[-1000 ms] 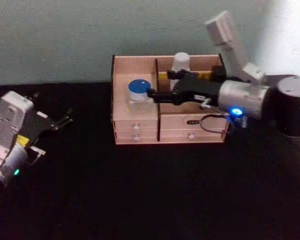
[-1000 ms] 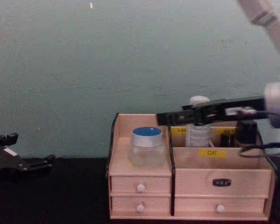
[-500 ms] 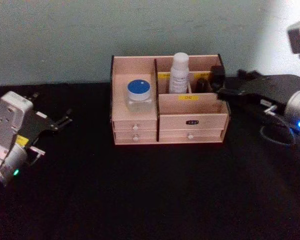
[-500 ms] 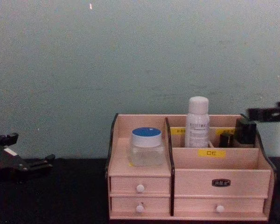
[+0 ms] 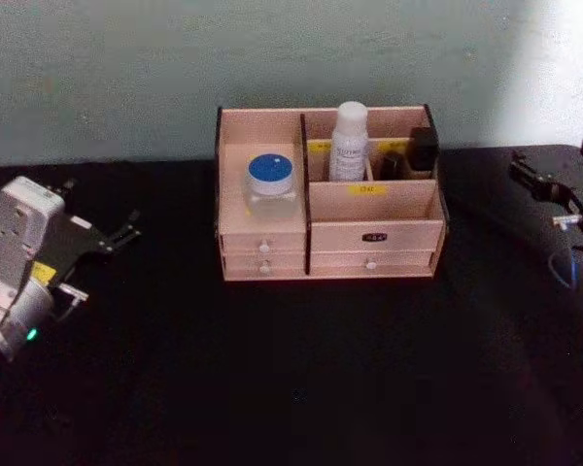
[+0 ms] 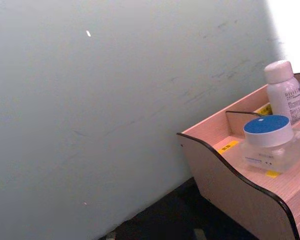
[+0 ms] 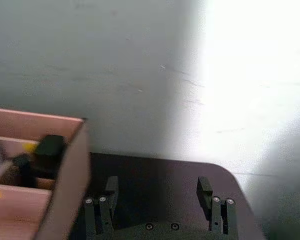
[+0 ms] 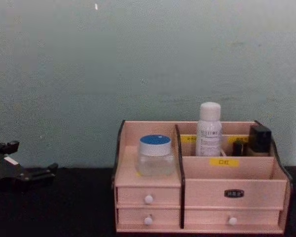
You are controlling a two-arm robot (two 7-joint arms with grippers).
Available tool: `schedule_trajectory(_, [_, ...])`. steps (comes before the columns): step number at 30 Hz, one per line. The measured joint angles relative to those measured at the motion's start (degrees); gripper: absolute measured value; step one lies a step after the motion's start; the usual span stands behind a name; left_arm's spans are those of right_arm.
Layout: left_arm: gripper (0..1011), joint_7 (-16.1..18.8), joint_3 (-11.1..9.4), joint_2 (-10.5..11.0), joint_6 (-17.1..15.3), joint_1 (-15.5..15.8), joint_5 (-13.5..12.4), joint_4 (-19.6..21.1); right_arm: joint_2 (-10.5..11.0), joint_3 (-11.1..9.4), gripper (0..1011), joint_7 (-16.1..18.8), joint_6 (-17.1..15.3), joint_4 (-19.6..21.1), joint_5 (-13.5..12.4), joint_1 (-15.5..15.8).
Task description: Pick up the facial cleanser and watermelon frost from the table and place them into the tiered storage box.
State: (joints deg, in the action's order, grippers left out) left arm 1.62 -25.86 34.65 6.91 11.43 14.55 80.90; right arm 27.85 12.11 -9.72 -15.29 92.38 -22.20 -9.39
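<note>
The white bottle (image 5: 349, 142) and blue-lid jar (image 5: 270, 184) are standing inside the box (image 5: 369, 236), both looking light, stiff, best gripped at the sides, while the right gripper (image 7: 160, 200) beside the box is gaping wide, empty.

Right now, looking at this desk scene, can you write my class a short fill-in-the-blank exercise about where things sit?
1. The jar in the left compartment of the tiered storage box has a ____ lid.
2. The white bottle stands ____ in a rear compartment.
3. The box front shows ____ white drawer knobs.
4. The right gripper, off to the box's right, has its fingers ____.

Missing words: blue; upright; three; open
</note>
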Motion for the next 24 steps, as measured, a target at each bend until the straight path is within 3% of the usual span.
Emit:
schedule_trajectory(8, [1001, 0.0, 0.0, 0.0, 0.0, 0.0, 0.0, 0.0, -4.0, 2.2, 1003, -6.4, 2.7, -5.8, 6.7, 0.3])
schedule_trajectory(17, [1001, 0.0, 0.0, 0.0, 0.0, 0.0, 0.0, 0.0, -5.8, 2.1, 1003, -7.5, 3.4, -9.1, 8.9, 0.3])
schedule_trajectory(24, [1001, 0.0, 0.0, 0.0, 0.0, 0.0, 0.0, 0.0, -5.7, 2.2, 1002, -7.4, 3.4, -8.9, 8.8, 0.3])
